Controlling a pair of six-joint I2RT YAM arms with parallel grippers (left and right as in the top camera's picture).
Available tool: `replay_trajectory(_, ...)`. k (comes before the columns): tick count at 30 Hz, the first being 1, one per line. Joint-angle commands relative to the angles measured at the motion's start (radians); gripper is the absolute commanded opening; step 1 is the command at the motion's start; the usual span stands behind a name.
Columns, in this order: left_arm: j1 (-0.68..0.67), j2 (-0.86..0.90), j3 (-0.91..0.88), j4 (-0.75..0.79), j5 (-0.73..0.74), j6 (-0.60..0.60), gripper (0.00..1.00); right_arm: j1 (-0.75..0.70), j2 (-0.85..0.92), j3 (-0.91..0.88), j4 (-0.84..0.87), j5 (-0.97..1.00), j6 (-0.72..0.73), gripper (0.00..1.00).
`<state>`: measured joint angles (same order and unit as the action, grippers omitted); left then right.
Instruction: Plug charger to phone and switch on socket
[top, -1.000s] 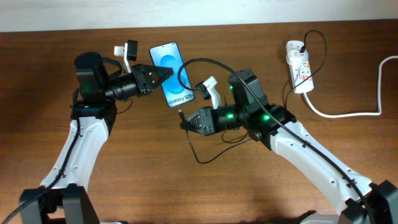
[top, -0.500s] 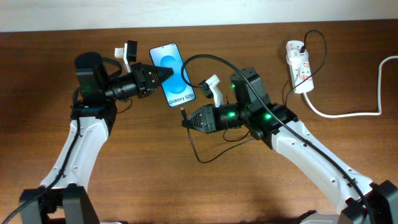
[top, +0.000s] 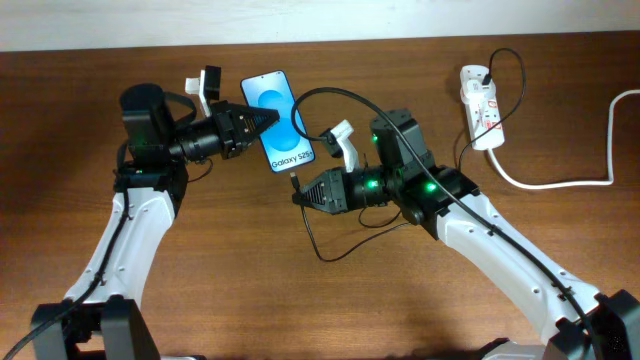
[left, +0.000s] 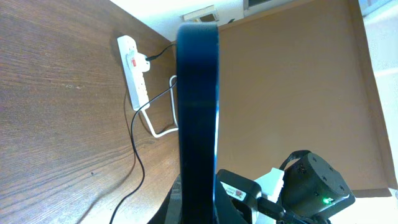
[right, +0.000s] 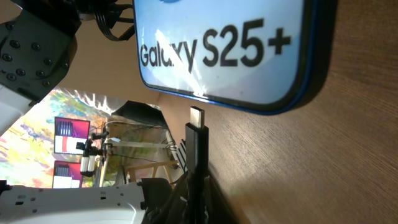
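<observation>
The phone (top: 278, 120), blue screen with a white "Galaxy S25" band, is held at its left edge by my left gripper (top: 262, 118), which is shut on it. In the left wrist view the phone (left: 198, 112) shows edge-on between the jaws. My right gripper (top: 299, 197) is shut on the black charger cable (top: 340, 95) near its connector tip (top: 292, 182), just below the phone's bottom edge. In the right wrist view the tip (right: 197, 118) sits a small gap from the phone's bottom edge (right: 217, 56). The white socket (top: 481, 107) lies far right with the black plug in it.
The socket's thick white cord (top: 560, 182) runs right off the table edge. Slack charger cable loops in the air below my right gripper (top: 325, 250). The socket also shows in the left wrist view (left: 134, 68). A pale wall borders the table's far edge.
My right gripper moved slightly up and right a second ago, bringing the connector tip closer to the phone's bottom edge. Nothing has moved in the last half second.
</observation>
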<state>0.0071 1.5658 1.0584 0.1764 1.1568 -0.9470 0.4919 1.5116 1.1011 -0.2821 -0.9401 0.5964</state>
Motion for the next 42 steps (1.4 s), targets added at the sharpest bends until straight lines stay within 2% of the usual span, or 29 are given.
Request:
replay_trajectory(1, 0.002, -0.005, 0.018, 0.005, 0.034, -0.011, 0.00, -0.002, -0.018, -0.002, 0.007, -0.016, -0.016, 0.04)
replay_trajectory(26, 0.003, -0.005, 0.018, 0.002, 0.060, -0.010, 0.00, -0.002, -0.018, -0.002, 0.011, -0.013, -0.042, 0.04)
replay_trajectory(30, 0.003, -0.005, 0.018, 0.002, 0.059, -0.010, 0.00, -0.002, -0.018, -0.002, 0.018, -0.078, -0.065, 0.04)
replay_trajectory(42, 0.003, -0.005, 0.018, 0.002, 0.060, -0.010, 0.00, -0.003, -0.018, -0.002, -0.020, -0.080, -0.080, 0.04)
